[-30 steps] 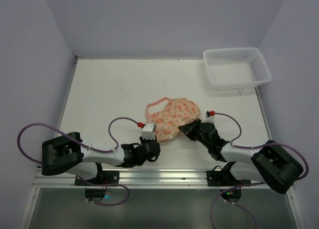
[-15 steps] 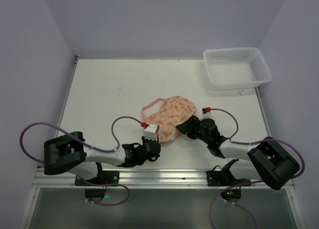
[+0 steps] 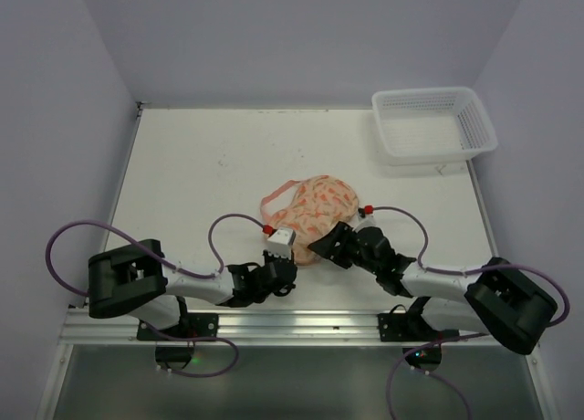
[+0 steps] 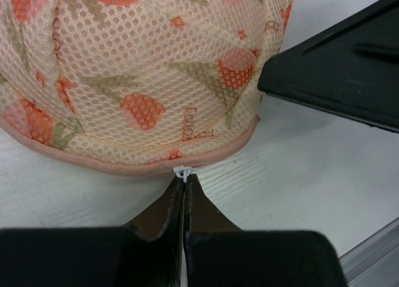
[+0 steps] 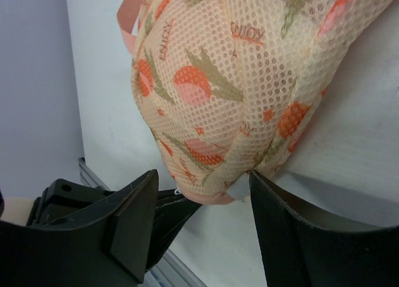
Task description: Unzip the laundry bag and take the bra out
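two hands work the laundry bag (image 3: 321, 208) here, so split their jobs cleanly. your left gripper (image 4: 182, 186) is pressed together, pinching the tiny white zip pull (image 4: 181, 171) right at its fingertips. the pink zip trim (image 4: 112, 165) runs along the bag's hem just ahead of them. your right gripper (image 5: 202, 181) is spread, with the near bulge of the bag between its jaws but not clamped.

to do this well, i'd close the right on fabric beside the trim to anchor the bag. then draw the left along the line of the trim, not upward, or the soft pouch will likely drag with it. the pull is small, so a hard tug may slip it free.

the right's black finger sits close beside the left's tips, so leave room between them. the bra can't be picked out; i judge it's inside the bag. the white basket (image 3: 424, 92) lies well beyond the right hand, out of the way.
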`<state>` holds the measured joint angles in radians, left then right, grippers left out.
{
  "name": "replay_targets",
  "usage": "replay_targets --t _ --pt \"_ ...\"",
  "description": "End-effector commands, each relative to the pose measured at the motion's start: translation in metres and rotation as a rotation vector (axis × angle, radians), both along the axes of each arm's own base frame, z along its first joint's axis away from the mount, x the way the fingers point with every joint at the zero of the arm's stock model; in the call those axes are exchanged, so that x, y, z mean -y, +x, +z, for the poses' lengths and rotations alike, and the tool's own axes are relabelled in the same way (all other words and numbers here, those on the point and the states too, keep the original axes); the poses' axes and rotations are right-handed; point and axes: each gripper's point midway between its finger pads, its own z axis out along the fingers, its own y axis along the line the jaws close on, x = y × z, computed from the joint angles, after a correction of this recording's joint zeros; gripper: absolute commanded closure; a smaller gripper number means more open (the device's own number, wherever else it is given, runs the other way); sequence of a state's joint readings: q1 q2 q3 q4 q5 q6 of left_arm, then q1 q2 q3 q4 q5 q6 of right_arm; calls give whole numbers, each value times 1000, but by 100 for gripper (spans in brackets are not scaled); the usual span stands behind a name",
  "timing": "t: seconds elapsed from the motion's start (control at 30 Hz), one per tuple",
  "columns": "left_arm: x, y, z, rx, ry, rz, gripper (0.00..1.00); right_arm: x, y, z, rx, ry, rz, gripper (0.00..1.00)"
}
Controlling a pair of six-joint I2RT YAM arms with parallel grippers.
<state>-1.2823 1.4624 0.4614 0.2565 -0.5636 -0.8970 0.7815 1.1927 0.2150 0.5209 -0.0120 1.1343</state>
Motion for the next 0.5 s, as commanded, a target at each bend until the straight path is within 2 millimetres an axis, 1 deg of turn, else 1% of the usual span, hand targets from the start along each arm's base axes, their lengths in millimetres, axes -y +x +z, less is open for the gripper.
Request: replay_targets --t 0.0,0.03,0.13,0.27,0.33,0.47 --pt "18 10 20 41 -73 9 100 -5 2 -4 -49 26 -57 38" --pt "19 10 21 41 -75 11 100 -6 0 -9 -63 18 -56 37" --pt "20 11 22 45 -78 13 100 -11 -2 -12 -73 23 -51 38" --pt "21 12 25 50 -80 19 100 -17 -3 -9 -73 27 -45 38" --pt "20 13 26 53 -77 22 100 -17 -5 -12 -85 17 -50 37" --pt "24 12 28 52 -96 13 100 -18 1 -8 -78 17 -74 38"
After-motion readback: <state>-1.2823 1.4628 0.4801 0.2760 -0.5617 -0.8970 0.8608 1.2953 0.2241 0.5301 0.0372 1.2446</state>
